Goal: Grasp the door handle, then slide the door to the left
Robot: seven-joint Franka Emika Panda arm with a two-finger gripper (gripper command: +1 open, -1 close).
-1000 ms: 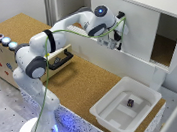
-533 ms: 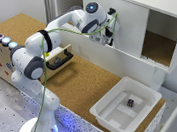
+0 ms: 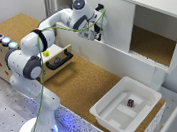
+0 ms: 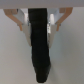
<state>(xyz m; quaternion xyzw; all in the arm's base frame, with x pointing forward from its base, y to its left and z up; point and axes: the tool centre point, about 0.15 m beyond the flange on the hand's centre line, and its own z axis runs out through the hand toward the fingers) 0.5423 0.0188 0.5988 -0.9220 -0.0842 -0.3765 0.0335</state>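
Bins first: we see a white tray (image 3: 109, 114) on the table (image 3: 85, 84) holding one small dark object (image 3: 130, 103). Our gripper (image 3: 99, 34) clamps the door handle (image 4: 40, 47), an upright black bar on the white door (image 3: 117, 18).

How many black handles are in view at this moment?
2. The door handle sits on the white door, between the gripper's fingers; the exterior view partly hides it behind the gripper. The drawer handle is on the wooden drawer at the exterior view's left.

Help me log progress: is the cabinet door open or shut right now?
Partly open. The door leaves the cabinet's cork-floored interior exposed at the exterior view's right. The gripper is at the door handle.
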